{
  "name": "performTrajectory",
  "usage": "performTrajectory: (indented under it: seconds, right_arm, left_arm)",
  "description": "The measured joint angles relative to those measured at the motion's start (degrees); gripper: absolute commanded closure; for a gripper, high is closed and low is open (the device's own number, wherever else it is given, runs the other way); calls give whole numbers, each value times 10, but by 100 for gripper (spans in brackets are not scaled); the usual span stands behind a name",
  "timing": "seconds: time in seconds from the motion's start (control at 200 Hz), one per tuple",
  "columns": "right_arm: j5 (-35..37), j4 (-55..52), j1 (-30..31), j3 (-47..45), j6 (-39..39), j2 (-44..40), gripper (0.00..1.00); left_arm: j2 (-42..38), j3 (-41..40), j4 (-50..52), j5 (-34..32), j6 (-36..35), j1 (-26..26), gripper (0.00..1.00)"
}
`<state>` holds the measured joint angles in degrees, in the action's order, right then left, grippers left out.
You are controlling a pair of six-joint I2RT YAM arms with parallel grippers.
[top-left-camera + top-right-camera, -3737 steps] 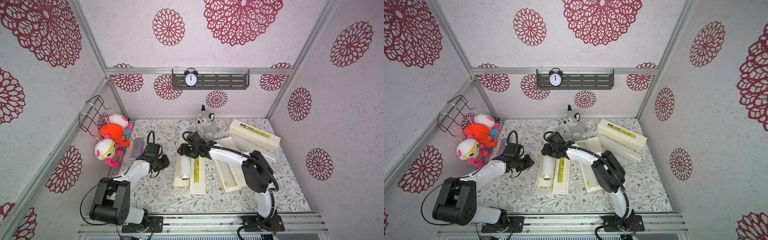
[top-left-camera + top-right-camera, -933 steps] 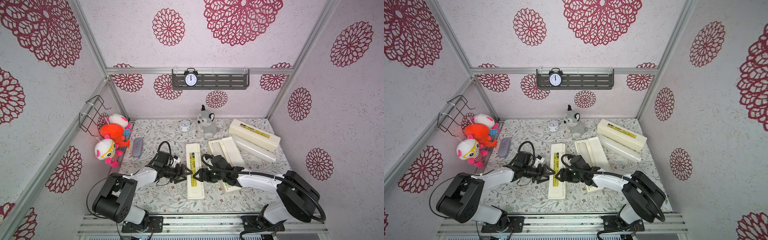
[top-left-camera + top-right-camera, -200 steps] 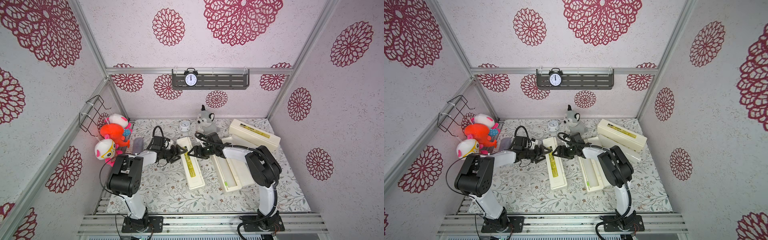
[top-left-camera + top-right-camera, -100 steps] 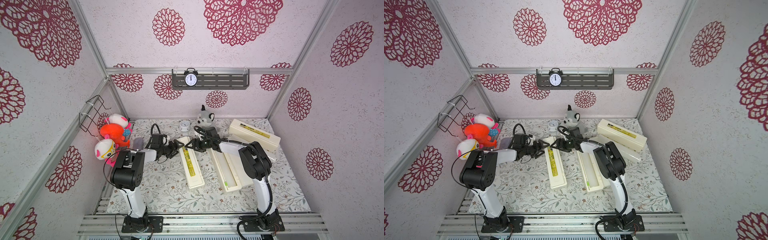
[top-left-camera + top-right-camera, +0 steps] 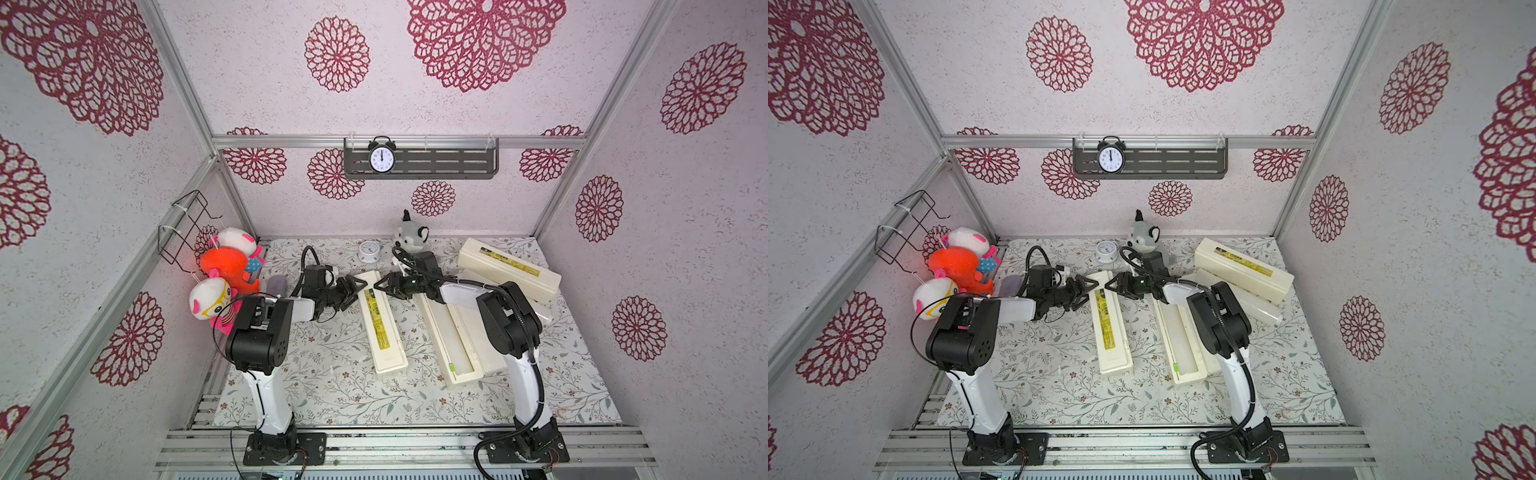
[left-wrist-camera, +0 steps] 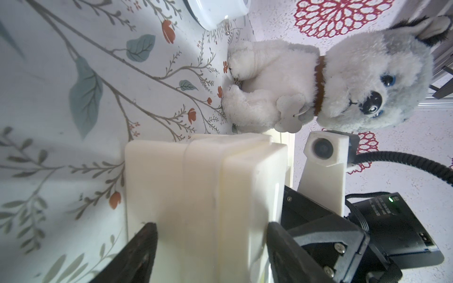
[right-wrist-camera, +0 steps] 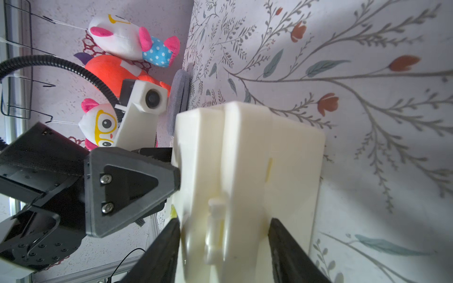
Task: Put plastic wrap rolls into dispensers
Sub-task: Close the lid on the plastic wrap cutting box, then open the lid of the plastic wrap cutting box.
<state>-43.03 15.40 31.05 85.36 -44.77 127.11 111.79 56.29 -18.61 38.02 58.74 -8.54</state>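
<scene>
Both arms are reaching in over the floral mat. The left gripper and the right gripper are facing each other at the far end of a closed dispenser, one on each side. From here I cannot tell whether either is clamping it. Just right of it an open dispenser is lying with its lid folded out and its green slider cutter showing at the near end. At the far right a third dispenser is sitting closed and slanted, with a plastic wrap roll lying along its near side. A husky plush and a small white clock are sitting by the back wall.
</scene>
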Motion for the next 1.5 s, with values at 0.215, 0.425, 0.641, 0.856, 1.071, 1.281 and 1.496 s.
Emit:
performTrajectory:
  seconds: [0.215,0.425,0.641,0.856,1.071,1.281,1.496]
  right_arm:
    - [-6,41,-3,-38,-44,-15,52]
    - [-3,35,-3,-44,-48,-23,36]
    - [85,-129,34,-35,57,-87,19]
    - [213,-257,81,-9,143,-146,6]
    - [340,-355,133,35,176,-143,1]
    - [417,-419,168,81,183,-111,1]
    - [465,-467,188,132,180,-73,1]
  left_arm:
    - [0,0,4,-12,-3,-4,27]
    - [-1,0,4,-13,-4,-4,26]
    - [-19,-14,17,-12,-1,-5,22]
    - [-69,-29,47,4,3,20,22]
    - [-147,-54,49,3,4,53,23]
    - [-168,-104,50,-3,0,61,23]
    - [-165,-157,18,-4,21,61,23]
